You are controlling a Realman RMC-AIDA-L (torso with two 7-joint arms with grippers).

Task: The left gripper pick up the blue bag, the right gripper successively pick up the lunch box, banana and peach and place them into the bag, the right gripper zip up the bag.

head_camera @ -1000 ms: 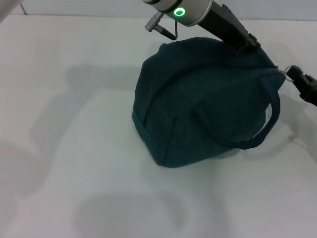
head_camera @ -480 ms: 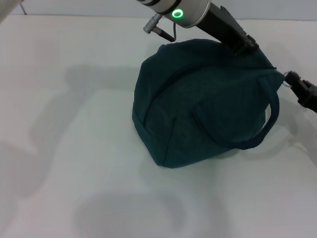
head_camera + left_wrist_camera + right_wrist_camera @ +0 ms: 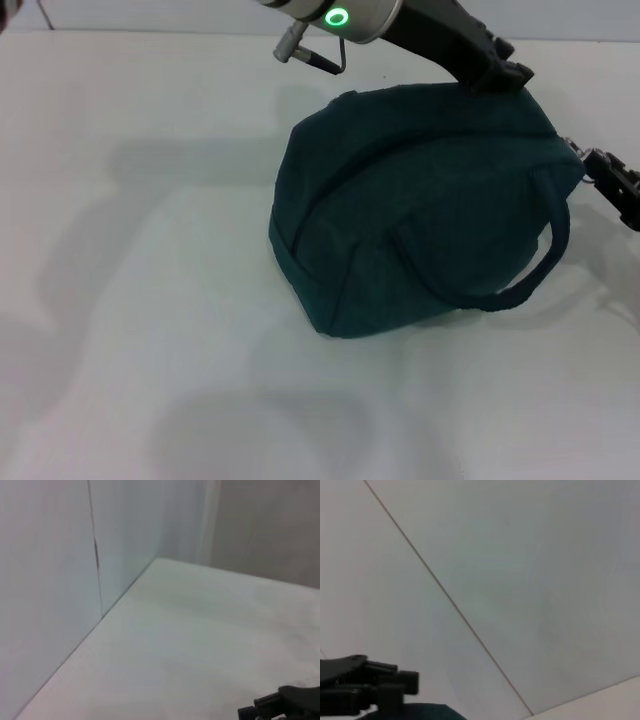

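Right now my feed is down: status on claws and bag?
Left claw at the blue bag's top far edge. Right claw at the bag's right end, by the zipper ring. Bag looks closed, on the table. Nothing in the way.

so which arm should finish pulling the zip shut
Right, probably. The right gripper is at the zipper pull end of the blue bag, while the left gripper sits at the bag's top far edge, seemingly steadying it.

You see a plain dark teal blue bag [image 3: 400, 220] on a white table [image 3: 130, 300], the black left gripper [image 3: 497, 70] wearing a green-lit silver wrist.
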